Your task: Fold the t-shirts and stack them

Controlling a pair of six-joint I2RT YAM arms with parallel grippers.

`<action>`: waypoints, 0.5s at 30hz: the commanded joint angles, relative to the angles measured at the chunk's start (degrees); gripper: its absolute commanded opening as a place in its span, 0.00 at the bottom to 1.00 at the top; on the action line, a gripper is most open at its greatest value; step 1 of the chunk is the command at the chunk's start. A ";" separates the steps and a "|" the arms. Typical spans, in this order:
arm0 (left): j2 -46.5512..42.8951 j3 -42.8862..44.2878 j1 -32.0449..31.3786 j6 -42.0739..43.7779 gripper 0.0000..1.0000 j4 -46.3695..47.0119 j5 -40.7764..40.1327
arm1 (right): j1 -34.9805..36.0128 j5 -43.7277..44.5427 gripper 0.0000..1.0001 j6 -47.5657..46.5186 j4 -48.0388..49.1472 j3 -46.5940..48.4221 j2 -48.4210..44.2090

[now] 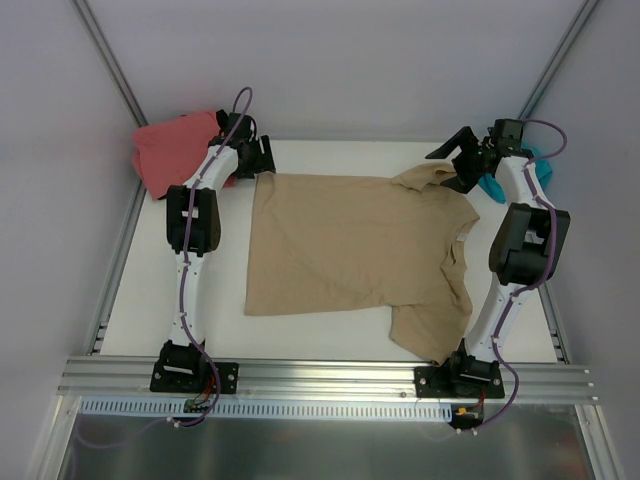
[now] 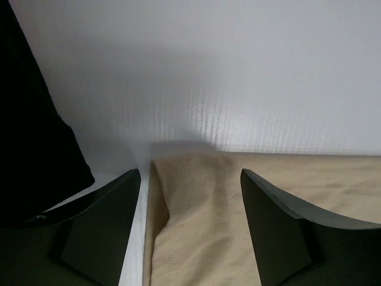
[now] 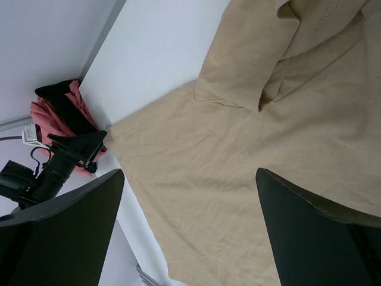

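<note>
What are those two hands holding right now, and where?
Nothing yet. The left hand straddles the tan t-shirt's corner, open; the right hand hangs open over it.

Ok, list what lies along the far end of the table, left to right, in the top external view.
Crumpled coral-pink cloth t-shirt → left arm's black fingers → flat tan-beige cloth t-shirt → right arm's black fingers → bunched teal cloth t-shirt.
</note>
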 commanded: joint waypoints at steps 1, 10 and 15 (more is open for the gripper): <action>1.34 1.01 0.39 -0.26 0.70 -2.51 2.07 | -0.19 -0.13 0.99 0.25 -0.06 1.84 -0.86; 1.70 1.01 0.39 -0.26 0.43 -3.56 3.39 | -0.19 -0.04 0.99 0.43 -0.06 2.01 -0.86; 1.61 1.01 0.48 -0.18 0.24 -3.91 3.30 | -0.28 -0.22 0.99 0.25 -0.06 2.02 -0.95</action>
